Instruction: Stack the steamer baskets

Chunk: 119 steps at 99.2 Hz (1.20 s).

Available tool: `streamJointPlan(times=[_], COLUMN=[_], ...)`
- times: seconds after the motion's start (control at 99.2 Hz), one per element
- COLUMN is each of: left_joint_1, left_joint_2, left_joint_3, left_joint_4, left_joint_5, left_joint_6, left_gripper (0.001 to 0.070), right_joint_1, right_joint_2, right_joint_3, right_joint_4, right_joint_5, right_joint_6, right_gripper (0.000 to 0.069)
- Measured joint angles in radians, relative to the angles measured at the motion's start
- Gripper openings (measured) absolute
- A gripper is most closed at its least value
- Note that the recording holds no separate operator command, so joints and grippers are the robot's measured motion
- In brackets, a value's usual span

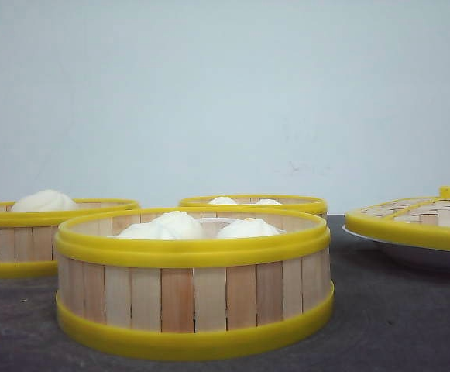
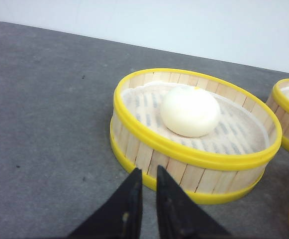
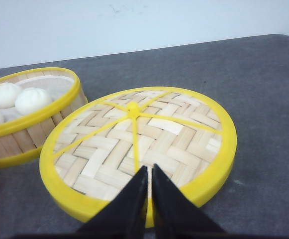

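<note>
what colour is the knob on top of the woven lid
Yellow, matching the rim of the lid; the knob shows best in the right wrist view.

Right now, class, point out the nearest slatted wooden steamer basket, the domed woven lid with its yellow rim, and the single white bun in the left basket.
Nearest steamer basket (image 1: 194,298): front view, slatted wall.
Woven lid (image 3: 134,144): right wrist view, woven top.
Single bun (image 2: 190,110): left wrist view, its top.

Front camera sits low at table (image 1: 410,325) level; both wrist cameras look down close over the baskets.
</note>
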Motion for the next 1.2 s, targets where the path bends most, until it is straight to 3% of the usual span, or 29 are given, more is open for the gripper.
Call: streamJointPlan(times=[0.161, 0.363, 0.504, 0.645, 0.827, 0.968, 1.089, 1.15, 1.2], left_joint_1=[0.0, 0.0, 0.0, 0.0, 0.0, 0.0, 0.0, 0.0, 0.0], left_joint_2=[0.0, 0.002, 0.035, 0.129, 0.35, 0.503, 0.582, 0.598, 0.611], left_joint_3=[0.0, 0.008, 0.084, 0.218, 0.443, 0.624, 0.694, 0.695, 0.694], left_joint_4=[0.0, -0.011, -0.021, -0.003, -0.044, -0.093, -0.113, -0.12, -0.129], left_joint_5=[0.0, -0.011, -0.033, -0.037, -0.024, 0.037, 0.075, 0.093, 0.106], left_joint_6=[-0.023, -0.077, -0.124, -0.137, -0.126, -0.084, -0.046, -0.042, -0.039], left_gripper=[0.0024, 0.0024, 0.0024, 0.0024, 0.0024, 0.0024, 0.0028, 0.0053, 0.0114], right_joint_1=[0.0, 0.0, 0.0, 0.0, 0.0, 0.0, 0.012, 0.019, 0.026], right_joint_2=[0.0, 0.006, 0.07, 0.214, 0.43, 0.533, 0.57, 0.577, 0.579], right_joint_3=[0.0, 0.027, 0.141, 0.294, 0.578, 0.738, 0.78, 0.78, 0.78], right_joint_4=[0.001, -0.001, 0.002, -0.006, -0.112, -0.19, -0.225, -0.24, -0.243], right_joint_5=[0.006, 0.081, 0.101, 0.105, 0.097, 0.08, 0.079, 0.071, 0.054], right_joint_6=[0.035, 0.123, 0.152, 0.137, 0.047, -0.025, -0.059, -0.068, -0.072], right_gripper=[0.001, 0.0009, 0.0009, 0.0009, 0.0009, 0.0009, 0.0009, 0.0009, 0.0013])
